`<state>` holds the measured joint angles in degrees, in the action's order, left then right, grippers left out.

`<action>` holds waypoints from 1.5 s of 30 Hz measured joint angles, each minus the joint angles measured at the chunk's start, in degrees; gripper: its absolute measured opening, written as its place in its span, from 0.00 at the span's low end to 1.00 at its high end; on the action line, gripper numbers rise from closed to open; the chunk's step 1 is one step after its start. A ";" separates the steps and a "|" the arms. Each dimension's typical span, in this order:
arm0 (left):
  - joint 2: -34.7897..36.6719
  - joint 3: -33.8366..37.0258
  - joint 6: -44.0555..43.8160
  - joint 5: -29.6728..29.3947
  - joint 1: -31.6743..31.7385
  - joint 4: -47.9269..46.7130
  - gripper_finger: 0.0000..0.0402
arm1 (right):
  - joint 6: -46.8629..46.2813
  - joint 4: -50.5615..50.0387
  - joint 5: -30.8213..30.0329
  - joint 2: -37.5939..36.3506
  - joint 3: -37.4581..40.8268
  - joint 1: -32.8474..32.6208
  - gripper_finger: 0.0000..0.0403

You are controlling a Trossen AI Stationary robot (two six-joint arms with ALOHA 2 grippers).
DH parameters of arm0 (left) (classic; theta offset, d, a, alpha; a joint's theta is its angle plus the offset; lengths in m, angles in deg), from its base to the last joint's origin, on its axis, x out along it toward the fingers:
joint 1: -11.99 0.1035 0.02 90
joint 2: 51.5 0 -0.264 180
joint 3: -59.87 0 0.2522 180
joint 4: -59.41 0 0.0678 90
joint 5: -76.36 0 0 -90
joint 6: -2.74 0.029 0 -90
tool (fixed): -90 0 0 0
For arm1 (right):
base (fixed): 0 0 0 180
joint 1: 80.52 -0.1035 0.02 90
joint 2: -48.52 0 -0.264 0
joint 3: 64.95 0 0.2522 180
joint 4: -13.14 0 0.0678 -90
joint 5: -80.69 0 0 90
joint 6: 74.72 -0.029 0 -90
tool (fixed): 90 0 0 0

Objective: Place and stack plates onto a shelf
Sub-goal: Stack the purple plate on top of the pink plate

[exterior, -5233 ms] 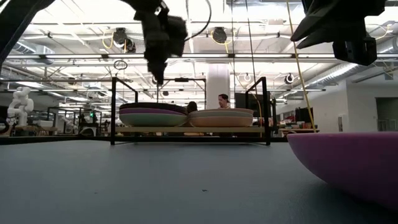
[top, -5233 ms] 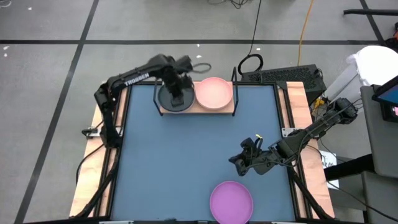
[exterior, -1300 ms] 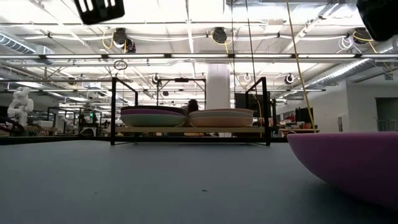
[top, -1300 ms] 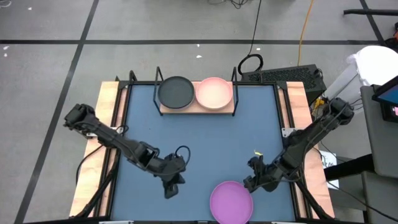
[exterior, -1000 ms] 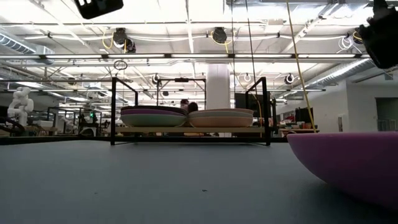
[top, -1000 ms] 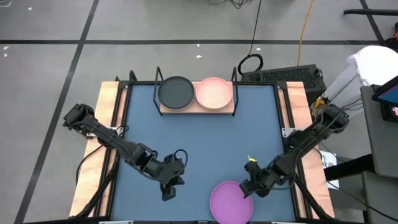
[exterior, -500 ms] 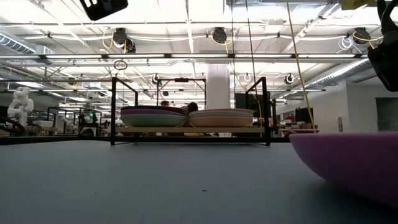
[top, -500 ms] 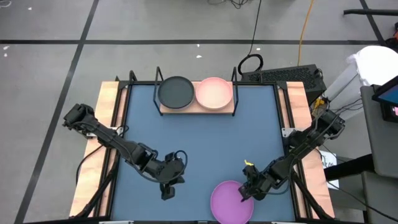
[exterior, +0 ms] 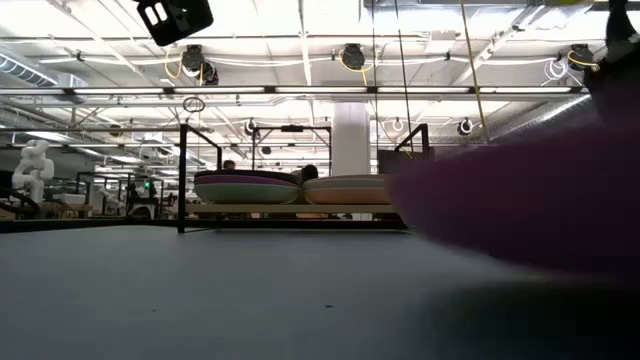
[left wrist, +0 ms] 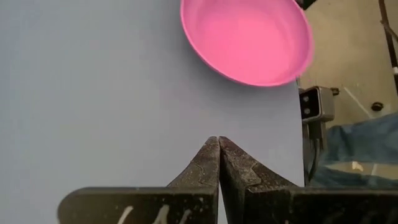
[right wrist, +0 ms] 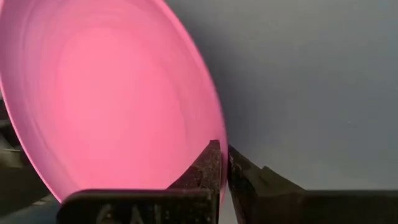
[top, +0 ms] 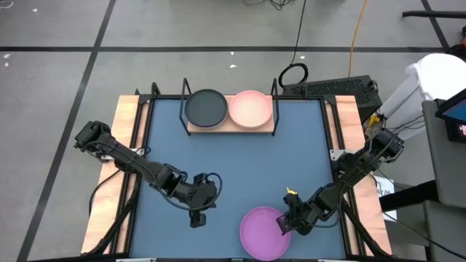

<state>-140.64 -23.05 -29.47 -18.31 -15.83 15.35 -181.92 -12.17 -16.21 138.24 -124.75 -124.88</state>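
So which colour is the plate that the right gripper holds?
Purple plate, best seen in the high view; right gripper pinches its rim.

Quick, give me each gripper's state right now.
Left gripper: shut, empty, over the mat.
Right gripper: shut on the purple plate's rim.

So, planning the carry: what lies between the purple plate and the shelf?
Only bare blue mat between purple plate and shelf, in the high view.
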 joint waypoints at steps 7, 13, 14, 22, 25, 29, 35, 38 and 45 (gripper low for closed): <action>0.00 0.00 -1.32 -0.04 0.52 0.09 0.00 | -3.49 4.41 -5.31 -0.09 -0.16 0.00 0.01; 0.00 0.00 -1.53 -1.14 0.49 0.26 0.00 | -2.82 2.65 -6.82 -0.11 -3.09 0.81 0.00; 0.00 0.00 -1.86 -1.36 0.50 0.31 0.00 | -2.36 2.34 -6.83 -0.11 -3.41 1.05 0.00; 0.72 0.00 -7.16 -1.45 1.22 0.02 0.00 | -0.60 -0.82 -6.50 -1.32 -5.51 2.82 0.00; 2.51 0.00 -9.91 -2.43 1.52 0.39 0.00 | 0.61 -5.59 -5.41 -4.14 -7.18 3.58 0.00; 5.37 0.00 -12.11 -5.94 1.85 0.20 0.00 | 1.83 -14.04 -4.25 -10.14 -8.07 4.71 0.00; 9.32 -0.04 -11.39 -7.59 3.00 -1.76 0.00 | 3.04 -23.50 -3.77 -21.81 -8.11 5.81 0.00; 10.41 -0.04 -11.44 -7.95 3.84 -3.00 0.00 | 4.03 -27.57 -3.85 -26.18 -8.11 6.91 0.00; 10.27 -0.02 -13.37 -7.87 5.21 -3.70 0.00 | 8.72 -30.63 -3.82 -32.71 -8.11 11.85 0.00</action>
<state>-130.37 -23.07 -42.84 -26.18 -10.62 11.65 -173.20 -42.80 -20.03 105.53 -132.86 -113.03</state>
